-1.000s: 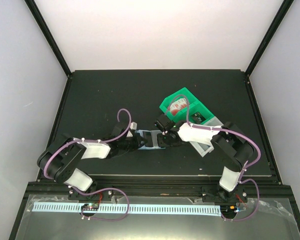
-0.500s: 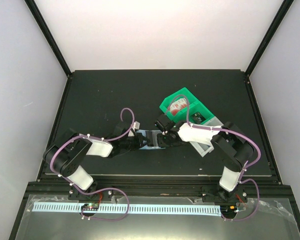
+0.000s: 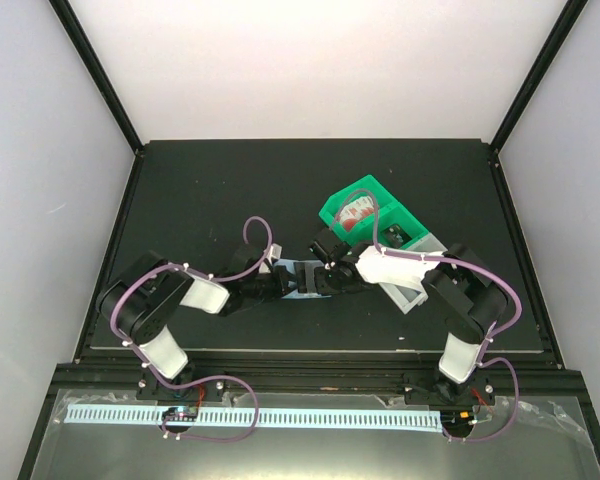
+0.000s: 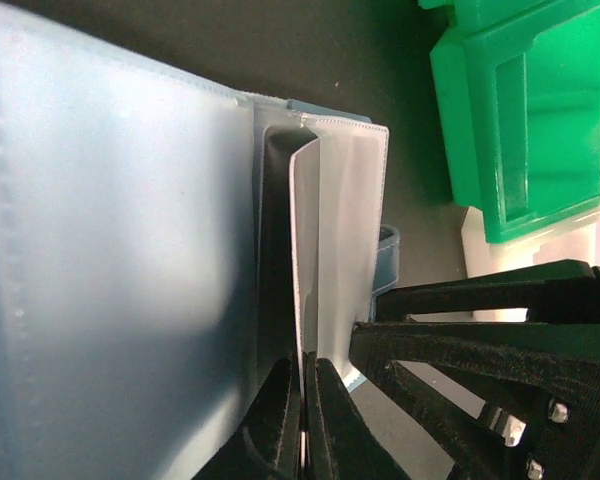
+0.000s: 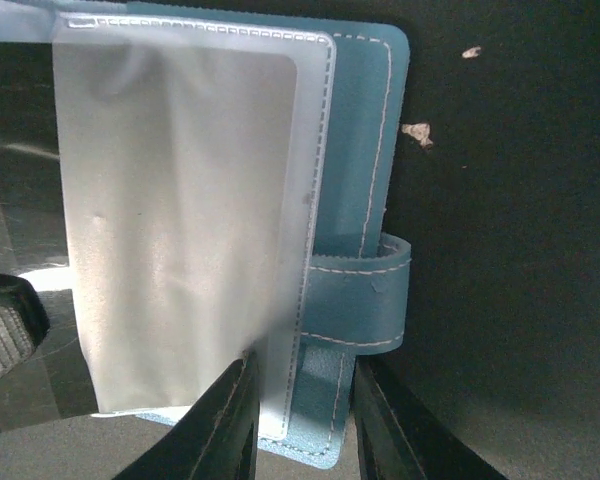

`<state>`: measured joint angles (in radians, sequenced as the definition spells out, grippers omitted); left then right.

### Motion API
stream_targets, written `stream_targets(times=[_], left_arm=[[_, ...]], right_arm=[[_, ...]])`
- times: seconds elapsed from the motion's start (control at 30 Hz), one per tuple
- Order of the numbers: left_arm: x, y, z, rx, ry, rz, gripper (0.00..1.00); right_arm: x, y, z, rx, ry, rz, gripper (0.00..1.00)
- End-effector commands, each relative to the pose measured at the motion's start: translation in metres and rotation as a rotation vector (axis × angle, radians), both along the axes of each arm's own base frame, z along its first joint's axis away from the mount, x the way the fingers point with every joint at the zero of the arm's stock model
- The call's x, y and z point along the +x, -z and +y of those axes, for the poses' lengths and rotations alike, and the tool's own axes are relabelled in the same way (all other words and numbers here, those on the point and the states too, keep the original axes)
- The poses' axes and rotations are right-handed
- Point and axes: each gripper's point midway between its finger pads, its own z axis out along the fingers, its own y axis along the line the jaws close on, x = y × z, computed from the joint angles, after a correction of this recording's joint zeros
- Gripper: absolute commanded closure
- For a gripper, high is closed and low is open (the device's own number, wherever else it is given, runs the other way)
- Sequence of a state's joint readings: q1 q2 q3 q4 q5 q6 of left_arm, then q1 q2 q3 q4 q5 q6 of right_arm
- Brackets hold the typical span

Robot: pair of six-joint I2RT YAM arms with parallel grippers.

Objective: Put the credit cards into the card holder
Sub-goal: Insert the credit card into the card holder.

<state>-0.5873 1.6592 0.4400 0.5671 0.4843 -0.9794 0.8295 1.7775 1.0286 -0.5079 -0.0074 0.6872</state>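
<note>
The teal card holder (image 3: 302, 275) lies open on the black mat between my two grippers. Its frosted inner sleeves (image 4: 110, 250) fill the left wrist view. My left gripper (image 4: 302, 410) is shut on a thin credit card (image 4: 298, 280), seen edge-on, whose far end sits in the slot between two sleeves. In the top view the left gripper (image 3: 278, 284) hides that card. My right gripper (image 5: 300, 420) stands part open astride the holder's near corner (image 5: 365, 150). One finger lies over the frosted sleeve and the other is beside the snap tab (image 5: 360, 305).
A green bin (image 3: 365, 212) holding a red and white item stands just behind the right gripper (image 3: 325, 281). A white bin (image 4: 520, 250) adjoins it, mostly under the right arm. Black frame posts and white walls close in the mat.
The left arm's shoulder and elbow have swung right and toward the holder, while its gripper stays at the holder with the card. The right arm has not moved.
</note>
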Motion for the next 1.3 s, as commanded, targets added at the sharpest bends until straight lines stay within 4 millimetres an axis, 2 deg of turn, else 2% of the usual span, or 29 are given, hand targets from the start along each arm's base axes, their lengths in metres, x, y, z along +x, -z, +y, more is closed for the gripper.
stream_targets(times=[0.0,0.1,0.23,0.33,0.53,0.63,0.8,0.97,1.27], left_arm=[[-0.004,0.011,-0.007,0.001,-0.001,0.023,0.99],[-0.008,0.014,-0.013,-0.016,0.023,0.040,0.98],[-0.015,0.021,-0.004,0.035,0.022,0.045,0.92],[-0.015,0.021,0.008,0.136,0.027,0.017,0.83],[-0.018,0.007,0.019,0.244,0.071,-0.021,0.62],[-0.020,0.004,0.026,0.293,0.075,-0.021,0.58],[-0.016,0.001,0.032,0.339,0.067,-0.044,0.59],[-0.007,0.002,0.025,0.333,0.074,-0.058,0.73],[0.005,0.000,0.008,0.271,0.094,-0.095,0.76]], right_arm=[[-0.012,0.022,-0.010,-0.040,0.009,0.052,0.70],[-0.012,0.022,-0.011,-0.039,0.011,0.052,0.70],[-0.012,0.020,-0.010,-0.036,0.012,0.048,0.70],[-0.012,0.020,-0.011,-0.036,0.014,0.047,0.70],[-0.013,0.022,-0.012,-0.041,0.008,0.050,0.70],[-0.013,0.022,-0.010,-0.035,0.006,0.052,0.70],[-0.012,0.022,-0.009,-0.028,0.006,0.050,0.70],[-0.012,0.023,-0.008,-0.026,0.005,0.051,0.70],[-0.013,0.027,-0.008,-0.025,0.003,0.057,0.71]])
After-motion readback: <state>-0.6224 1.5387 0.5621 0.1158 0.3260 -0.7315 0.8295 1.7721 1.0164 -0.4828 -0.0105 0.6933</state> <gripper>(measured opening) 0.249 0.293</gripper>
